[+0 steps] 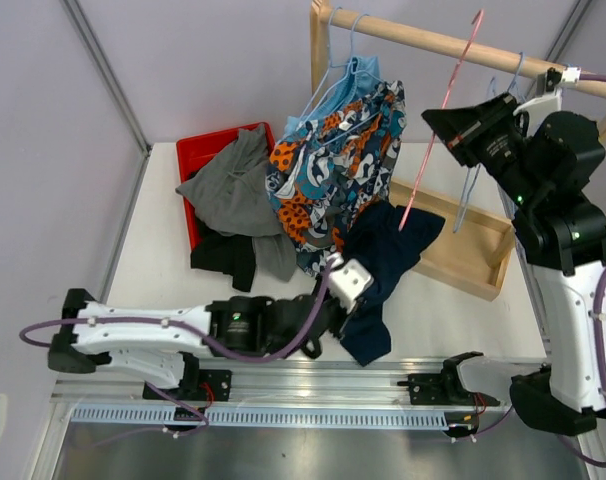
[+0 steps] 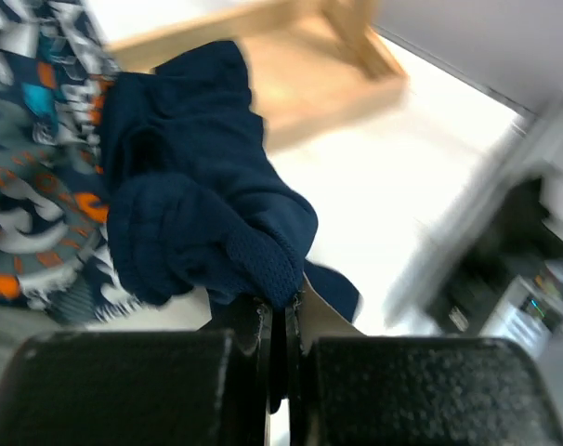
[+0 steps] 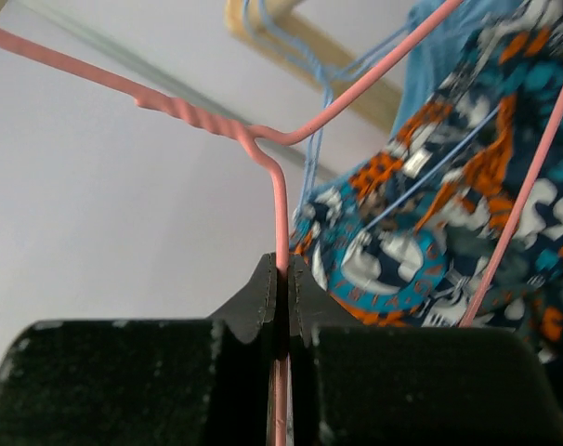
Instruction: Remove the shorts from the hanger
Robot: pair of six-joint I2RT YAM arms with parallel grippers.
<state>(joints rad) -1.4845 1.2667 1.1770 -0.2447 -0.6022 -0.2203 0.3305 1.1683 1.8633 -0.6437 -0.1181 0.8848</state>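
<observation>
Left wrist view: the left gripper has its jaws pressed together on a fold of the navy shorts, with mesh lining pinched between the black pads. The cloth bunches up and away from the fingers. At its left it touches the patterned shorts, and beyond it lies the wooden base frame of the rack. To the right, the white table is bare up to a blurred edge.

In the right wrist view, the right gripper is clamped on the wire of the pink hanger, just below its twisted neck.

In the top external view, that hanger hooks over the wooden rail and slants down to the navy pair. The navy pair is held above the table between the patterned pair and the base frame, near the front edge. Whether the navy cloth hangs on the wire cannot be told.

The patterned pair and the light blue shorts hang from blue hangers at the rail's left end and drape onto the table. The grey shorts and black shorts are heaped over the red tray. Bare table shows left of that heap and between the navy pair and the right arm's base.

The left fingertips are covered by cloth in the top view, the tray is mostly buried, and the rail's right end is cut off. Both wrist views blur towards their margins.
</observation>
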